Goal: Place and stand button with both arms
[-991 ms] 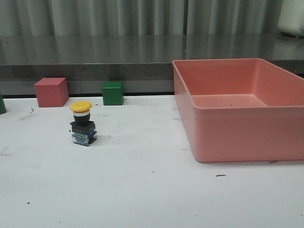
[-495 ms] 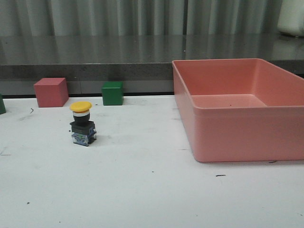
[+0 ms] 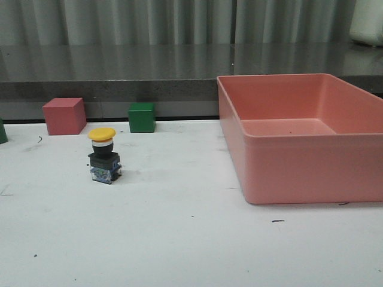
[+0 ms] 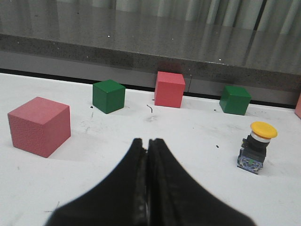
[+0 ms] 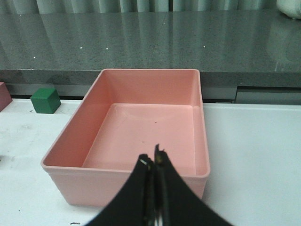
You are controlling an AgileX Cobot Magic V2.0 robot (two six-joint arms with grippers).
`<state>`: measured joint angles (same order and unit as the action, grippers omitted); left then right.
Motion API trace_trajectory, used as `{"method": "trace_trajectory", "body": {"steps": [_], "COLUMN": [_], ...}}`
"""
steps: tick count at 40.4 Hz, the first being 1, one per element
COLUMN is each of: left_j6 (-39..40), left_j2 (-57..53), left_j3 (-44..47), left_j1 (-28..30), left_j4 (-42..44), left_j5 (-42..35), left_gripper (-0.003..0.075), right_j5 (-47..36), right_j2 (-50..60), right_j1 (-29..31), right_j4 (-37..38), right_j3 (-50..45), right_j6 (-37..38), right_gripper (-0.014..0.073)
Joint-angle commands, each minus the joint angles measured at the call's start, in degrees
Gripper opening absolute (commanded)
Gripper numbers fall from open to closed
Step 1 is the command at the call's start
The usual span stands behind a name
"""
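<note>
Nearest: left gripper (image 4: 148,155) and right gripper (image 5: 154,165), both clenched on nothing, 2 arms clear of the work. Mid-table: button (image 3: 104,155), upright on its base, yellow cap up, left of the pink bin (image 3: 311,173). Beyond: red cube (image 3: 64,115), green cube (image 3: 142,117); judged already standing, best left undisturbed.

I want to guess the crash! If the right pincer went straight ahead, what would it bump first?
Probably the pink bin. The right pincer is shut and points at the bin's near wall, though its height above the rim is hard to judge.
</note>
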<state>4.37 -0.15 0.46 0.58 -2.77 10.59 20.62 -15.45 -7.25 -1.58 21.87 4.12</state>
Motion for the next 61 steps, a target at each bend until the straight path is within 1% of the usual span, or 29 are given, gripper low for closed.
{"method": "trace_trajectory", "body": {"steps": [1,10,14,23,26,31,36,38,45,61], "left_j6": [-0.1,-0.1,-0.1,-0.1,-0.1,-0.1,-0.1,-0.1,-0.1,-0.1], "left_j2": [-1.3,-1.3,-1.3,-1.3,-1.3,-1.3,-1.3,-1.3,-1.3,-1.3], "left_j3": [0.9,0.9,0.9,0.9,0.9,0.9,0.9,0.9,0.9,0.9], "left_j1": [0.1,0.1,0.1,0.1,0.1,0.1,0.1,0.1,0.1,0.1], "left_j4": [-0.6,-0.6,-0.6,-0.6,-0.6,-0.6,-0.6,-0.6,-0.6,-0.6], "left_j5": [-4.8,-4.8,-4.8,-4.8,-4.8,-4.8,-4.8,-4.8,-4.8,-4.9], "left_gripper": [-0.0020,-0.0020,-0.0020,-0.0020,-0.0020,-0.0020,-0.0020,-0.0020,-0.0020,-0.0020], "right_j5": [-4.7,-4.8,-5.8,-13.4,-17.1,-20.0,-19.9,-16.6,-12.3,-11.8], "right_j2": [-0.5,-0.5,0.0,3.9,6.5,9.3,11.8,12.7,16.9,17.1], "right_j1": [0.3,0.3,0.4,0.6,1.6,4.1,6.2,6.4,6.5,6.6], "right_j4": [0.8,1.6,1.6,1.6,1.6,1.6,1.6,1.6,1.6,1.6], "right_j3": [1.5,1.5,-0.2,-10.0,-14.1,-19.4,-23.4,-23.2,-23.2,-23.2], "right_j6": [-0.4,-0.4,-0.4,-0.4,-0.4,-0.4,-0.4,-0.4,-0.4,-0.4], "right_gripper": [-0.0061,-0.0061,-0.0061,-0.0061,-0.0061,-0.0061,-0.0061,-0.0061,-0.0061,-0.0061]}}
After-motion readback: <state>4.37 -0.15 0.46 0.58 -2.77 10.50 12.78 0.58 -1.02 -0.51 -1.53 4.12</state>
